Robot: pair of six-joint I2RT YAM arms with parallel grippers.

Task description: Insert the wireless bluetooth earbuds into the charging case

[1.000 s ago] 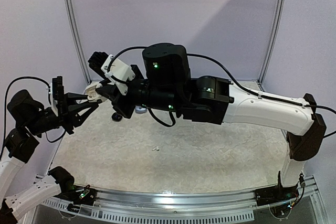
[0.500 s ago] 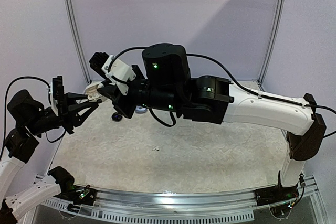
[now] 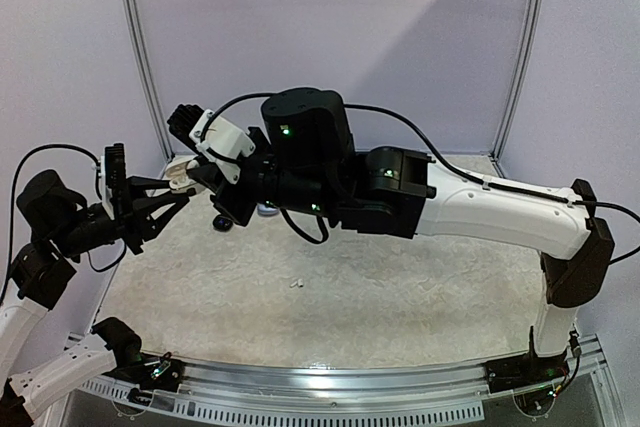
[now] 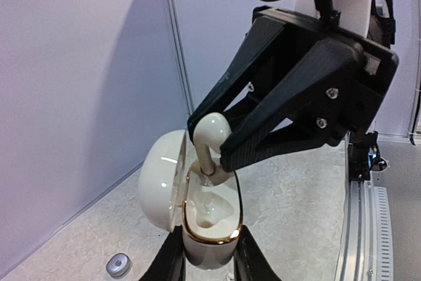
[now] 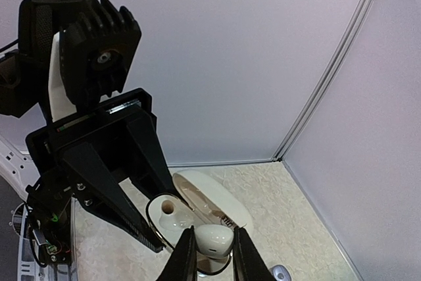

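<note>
**Mid-air insertion of one bud, seen from above and from both wrists.** The left gripper (image 4: 208,255) has its fingers closed on the lower body of the open charging case (image 4: 209,225), a white shell with a gold rim. It holds the case clear of the table (image 3: 400,297), with the lid (image 4: 160,182) swung back toward the wall. The right gripper (image 5: 212,245) pinches the head of a white earbud (image 4: 209,137) between its fingers. The stem points down, its tip at or just inside the gold rim over the moulded interior; whether it touches a socket floor cannot be told. Compared with the overhead view a second earlier, the large black joint housings of the right arm (image 3: 500,209) sit slightly further left and lower, while the left gripper and the case keep the same place. The right arm is therefore the one closing the gap, feeding the bud into a case held steady. On this reading the insertion is begun but not finished, since the bud's head stands well above the rim. On the table the tiny loose white bud (image 3: 296,283), the black piece (image 3: 222,222) and the pale round piece (image 3: 268,209) lie where they did, untouched.
</note>
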